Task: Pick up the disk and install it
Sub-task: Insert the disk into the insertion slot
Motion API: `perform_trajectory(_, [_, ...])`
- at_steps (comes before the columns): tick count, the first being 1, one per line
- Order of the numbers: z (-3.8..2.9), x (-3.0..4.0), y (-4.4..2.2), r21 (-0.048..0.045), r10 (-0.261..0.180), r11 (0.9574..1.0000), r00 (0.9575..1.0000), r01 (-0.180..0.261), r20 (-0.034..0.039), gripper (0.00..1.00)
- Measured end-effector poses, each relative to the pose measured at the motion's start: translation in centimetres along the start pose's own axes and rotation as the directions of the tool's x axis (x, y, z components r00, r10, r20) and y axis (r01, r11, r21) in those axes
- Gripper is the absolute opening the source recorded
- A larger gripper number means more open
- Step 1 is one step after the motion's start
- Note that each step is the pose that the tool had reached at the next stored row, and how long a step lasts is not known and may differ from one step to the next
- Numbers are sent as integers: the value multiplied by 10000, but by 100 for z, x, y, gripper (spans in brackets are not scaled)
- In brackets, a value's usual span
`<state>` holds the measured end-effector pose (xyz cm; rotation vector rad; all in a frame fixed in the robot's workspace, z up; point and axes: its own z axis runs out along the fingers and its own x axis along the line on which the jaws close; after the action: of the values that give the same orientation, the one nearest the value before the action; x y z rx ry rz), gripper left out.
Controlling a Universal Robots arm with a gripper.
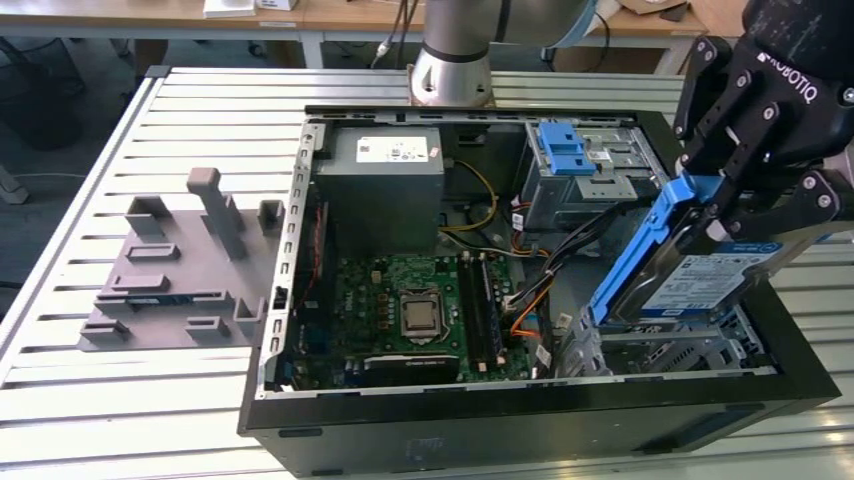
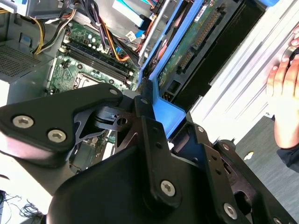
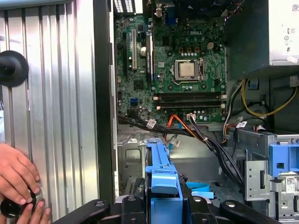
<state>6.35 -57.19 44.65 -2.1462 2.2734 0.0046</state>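
Observation:
In the exterior view my gripper (image 1: pixel 727 205) is shut on the disk (image 1: pixel 707 280), a silver drive with a white and blue label in a blue carrier frame (image 1: pixel 638 250). It hangs steeply tilted over the grey metal bay (image 1: pixel 667 352) at the open computer case's near corner, on the exterior view's right. Its lower edge is just above that bay. In the second wrist view the black fingers (image 2: pixel 145 116) clamp the blue frame (image 2: pixel 166 109), and the disk's green circuit side (image 2: pixel 187 46) faces the camera. In the first wrist view the frame (image 3: pixel 161 175) juts out from the gripper (image 3: pixel 161 207).
The black case (image 1: pixel 534 412) lies open on a slatted metal table (image 1: pixel 200 110), showing motherboard (image 1: pixel 414 300), power supply (image 1: pixel 380 185), loose cables (image 1: pixel 527 300) and a drive cage with a blue bracket (image 1: pixel 574 150). A grey fixture (image 1: pixel 174 270) lies beside it. A person's hand (image 3: pixel 18 182) rests on the table.

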Motion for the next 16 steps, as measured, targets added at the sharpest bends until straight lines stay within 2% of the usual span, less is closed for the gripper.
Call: perform_trajectory(16, [66, -9, -39, 0, 1, 10000, 10000, -1, -1, 37])
